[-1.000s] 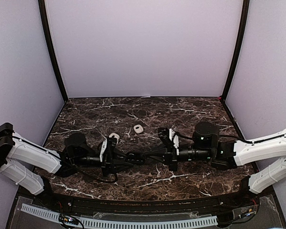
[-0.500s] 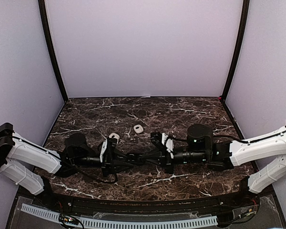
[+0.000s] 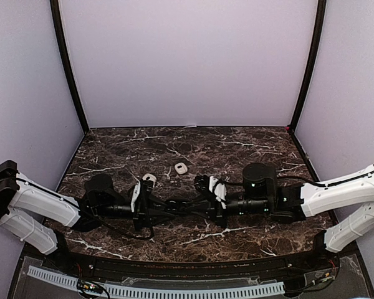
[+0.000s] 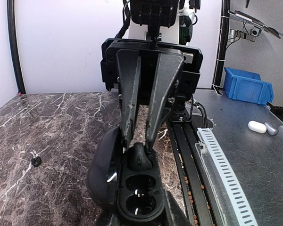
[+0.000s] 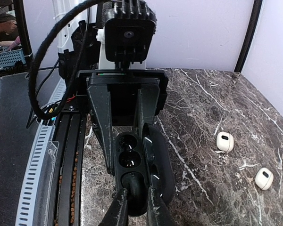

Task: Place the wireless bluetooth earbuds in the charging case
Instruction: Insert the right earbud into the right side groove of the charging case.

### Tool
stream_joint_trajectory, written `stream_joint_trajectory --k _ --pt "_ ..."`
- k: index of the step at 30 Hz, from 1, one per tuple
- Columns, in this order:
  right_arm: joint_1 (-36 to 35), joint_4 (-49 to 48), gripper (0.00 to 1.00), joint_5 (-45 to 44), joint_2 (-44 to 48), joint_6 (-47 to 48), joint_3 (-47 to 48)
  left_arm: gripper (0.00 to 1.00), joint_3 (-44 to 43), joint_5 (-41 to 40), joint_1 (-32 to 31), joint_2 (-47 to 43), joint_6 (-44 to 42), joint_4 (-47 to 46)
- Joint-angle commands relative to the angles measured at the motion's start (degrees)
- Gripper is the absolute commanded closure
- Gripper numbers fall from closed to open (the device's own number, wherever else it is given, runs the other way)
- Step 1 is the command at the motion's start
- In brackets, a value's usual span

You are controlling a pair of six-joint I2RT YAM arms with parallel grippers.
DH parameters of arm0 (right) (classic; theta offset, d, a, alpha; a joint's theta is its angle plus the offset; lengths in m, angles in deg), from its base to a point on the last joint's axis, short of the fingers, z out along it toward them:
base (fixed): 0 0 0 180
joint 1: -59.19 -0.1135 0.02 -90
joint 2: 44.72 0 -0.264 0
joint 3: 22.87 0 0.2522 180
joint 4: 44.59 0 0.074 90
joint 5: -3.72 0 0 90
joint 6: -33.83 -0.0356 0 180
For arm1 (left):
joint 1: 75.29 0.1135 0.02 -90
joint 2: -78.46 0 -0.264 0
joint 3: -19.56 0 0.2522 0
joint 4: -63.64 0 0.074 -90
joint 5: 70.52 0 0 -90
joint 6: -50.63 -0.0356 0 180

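My left gripper (image 4: 139, 215) is shut on an open black charging case (image 4: 137, 186), whose lid (image 4: 103, 165) stands open at the left. My right gripper (image 5: 136, 206) is opening to let go of a black earbud (image 5: 135, 184) set in the case's end well (image 4: 140, 157). The other two wells show empty. In the top view the two grippers meet tip to tip, the left gripper (image 3: 173, 205) against the right gripper (image 3: 194, 203), low over the table's near middle. A second black earbud (image 4: 36, 161) lies loose on the marble.
Two small white cases (image 3: 181, 168) (image 3: 149, 177) lie just beyond the grippers; they also show in the right wrist view (image 5: 224, 141) (image 5: 264, 178). A slotted cable track (image 4: 217, 160) runs along the near edge. A blue bin (image 4: 247, 84) stands off the table.
My right arm has moved only slightly, left and down, at the case held by the left gripper. The left arm has stayed put.
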Motion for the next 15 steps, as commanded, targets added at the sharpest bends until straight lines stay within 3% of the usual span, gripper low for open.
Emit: stream_joint_trajectory --k 1,12,15 --pt "-0.5 -3.2 0.82 -0.9 3.5 -0.7 -1.1 0.84 0.4 0.3 -0.2 -1.0 -0.3 -1.9" --pt "0.3 -6.0 0.59 -4.1 9.9 -4.1 -5.7 0.84 1.1 0.0 -0.3 -1.1 0.1 -2.5" --pt "1.6 -6.1 0.46 -4.6 10.6 -5.9 -6.5 0.84 1.4 -0.1 -0.3 -1.2 0.5 -2.7"
